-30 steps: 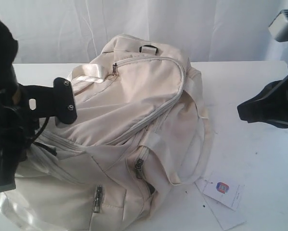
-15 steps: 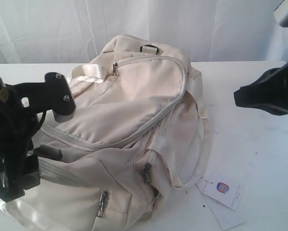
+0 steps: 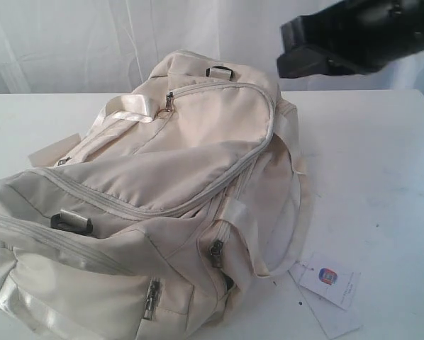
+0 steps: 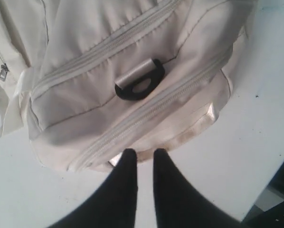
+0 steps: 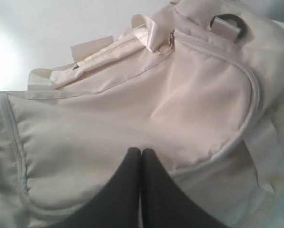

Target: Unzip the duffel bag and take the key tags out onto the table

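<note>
Cream fabric fills the middle of the scene: the bag [image 3: 191, 177] lies on its side on the white table [image 3: 382, 177], one end toward the near left corner and the other toward a pale curtain [image 3: 70, 42] at the back. The long grey zip around its top panel looks closed, with a metal pull [image 3: 169, 103] at the far end beside a satin strap [image 3: 130, 108]. Two more pulls [image 3: 216, 249] hang on the front pockets. A black D-ring [image 4: 139, 84] sits on the near end panel and another ring [image 3: 219, 71] on the far end. A white paper tag [image 3: 330, 278] rests on the table just beside the bag's lower right edge.

The left gripper [image 4: 141, 153] hangs by the near end of the bag, its black fingers a narrow slit apart with nothing between them; whether the tips touch the fabric cannot be told. The right gripper [image 5: 141, 151] is over the top panel, fingers pressed together and holding nothing. In the exterior view it is raised near the far end, up at the top right.
</note>
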`<state>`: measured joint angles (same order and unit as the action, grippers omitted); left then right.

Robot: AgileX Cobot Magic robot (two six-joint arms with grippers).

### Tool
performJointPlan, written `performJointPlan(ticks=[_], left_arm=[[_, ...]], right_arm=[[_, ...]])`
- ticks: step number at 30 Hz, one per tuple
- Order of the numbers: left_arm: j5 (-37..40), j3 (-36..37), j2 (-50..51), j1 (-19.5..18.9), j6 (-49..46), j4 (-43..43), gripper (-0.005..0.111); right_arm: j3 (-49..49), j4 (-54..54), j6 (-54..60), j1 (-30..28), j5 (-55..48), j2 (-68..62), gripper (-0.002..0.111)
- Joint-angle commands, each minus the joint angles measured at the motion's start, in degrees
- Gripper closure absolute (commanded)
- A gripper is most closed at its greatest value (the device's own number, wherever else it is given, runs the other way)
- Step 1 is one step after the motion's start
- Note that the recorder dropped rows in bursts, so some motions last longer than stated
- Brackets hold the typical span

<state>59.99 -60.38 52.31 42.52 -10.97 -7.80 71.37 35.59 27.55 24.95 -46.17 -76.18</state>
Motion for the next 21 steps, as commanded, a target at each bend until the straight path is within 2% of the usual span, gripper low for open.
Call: performJointPlan(ticks=[1, 3, 5, 10, 13, 21], left_arm=[[1.01, 4.27, -4.17, -0.12, 0.89, -0.66, 0.107], [1.01, 6.45, -5.12, -0.12, 1.35, -0.66, 0.107], [0.61, 8.63, -5.56, -0.12, 1.5, -1.11, 0.107], [-5.37, 13.87, -5.69, -0.12, 9.0, -8.59, 0.107], [-7.32, 15.32, -5.69, -0.12, 11.62, -10.07, 0.107], [-9.5, 15.31, -5.69, -0.12, 12.67, -9.0, 0.107]], right_arm=[[6.88, -7.56, 0.37, 3.58, 4.87, -8.6, 0.108], [9.42, -10.64, 0.27, 3.7, 5.68, -12.04, 0.105], [11.72, -12.32, -2.71, 3.7, 6.69, -14.78, 0.094], [16.71, -22.53, -17.71, 3.59, 8.92, -21.52, 0.048], [19.22, -29.06, -23.06, 3.59, 7.84, -25.39, 0.045], [22.68, -30.47, -23.2, 3.59, 6.48, -34.18, 0.045]])
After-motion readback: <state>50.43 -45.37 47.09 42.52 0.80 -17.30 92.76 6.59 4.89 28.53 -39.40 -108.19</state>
